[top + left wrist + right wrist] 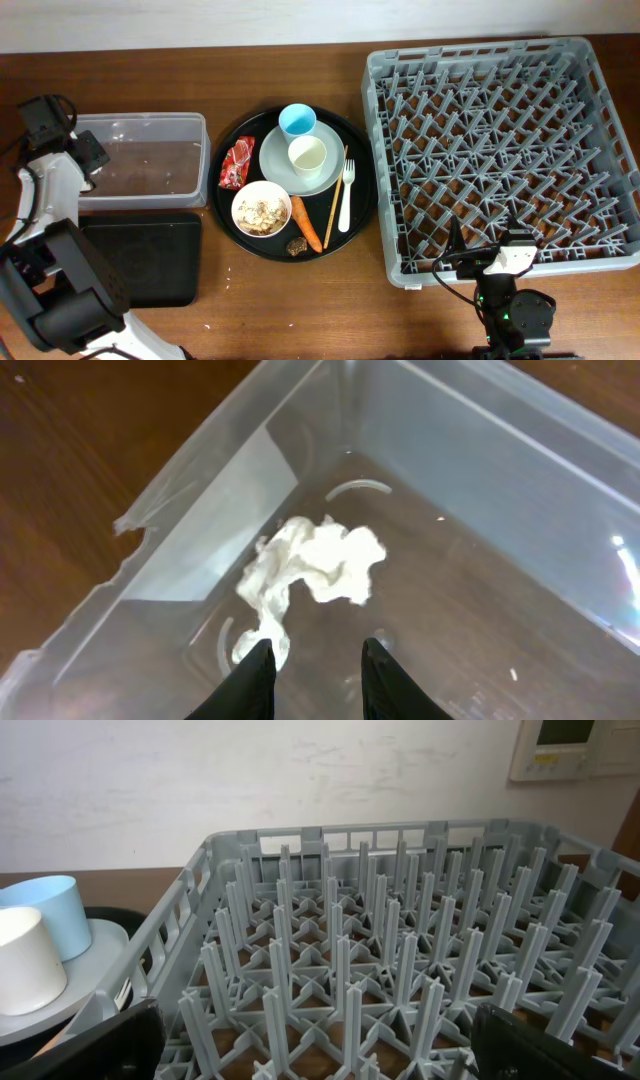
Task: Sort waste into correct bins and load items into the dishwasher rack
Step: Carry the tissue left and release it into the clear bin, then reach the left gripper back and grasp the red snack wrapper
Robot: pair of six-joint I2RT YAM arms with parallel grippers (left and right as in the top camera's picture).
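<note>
The left gripper (318, 652) is hovering, jaws apart, over the tissue (318, 563) in the tub (480, 480). The right gripper (320, 1035) is gaping.

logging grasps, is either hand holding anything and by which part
Nothing is held. The left hand is open above the white crumpled tissue in the clear tub; the right hand is open and empty.

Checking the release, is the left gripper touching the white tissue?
Cannot tell. Left wrist view: the tail of the white tissue ends right at one finger of the open left gripper, no plain gap.
</note>
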